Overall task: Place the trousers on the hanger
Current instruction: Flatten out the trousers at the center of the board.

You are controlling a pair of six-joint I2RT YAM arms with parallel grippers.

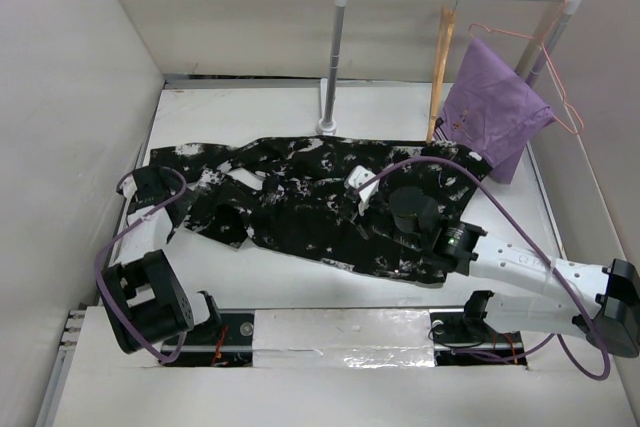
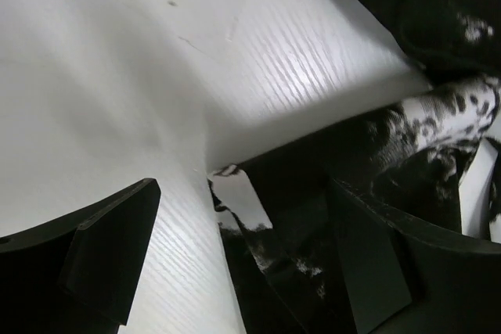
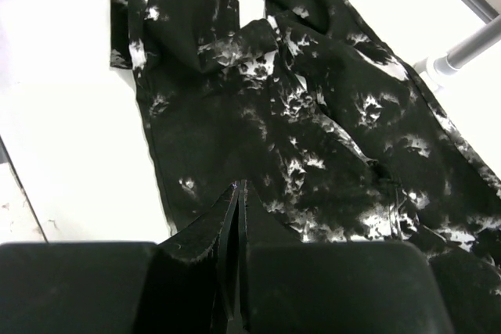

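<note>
Trousers (image 1: 320, 202) lie spread across mid-table (image 1: 250, 112), running 9 to 3 o'clock. Rack (image 1: 340, 57) stands behind them, 12 to 2 o'clock, its left post foot just beside their far edge. Hanger (image 1: 440, 72) hangs from the rail at 1 o'clock. Cloth (image 1: 495, 107) hangs just right of it, lower corner near the trousers' right end. Left gripper (image 1: 160, 187) at 9 o'clock, at their left end. Right gripper (image 1: 362, 192) over their middle.

The trousers (image 1: 300, 202) are partly covered by the right arm (image 1: 520, 265) from above and cut off at the wrist views' edges. The hanger (image 1: 441, 67) is seen edge-on only; its crossbar cannot be told.
</note>
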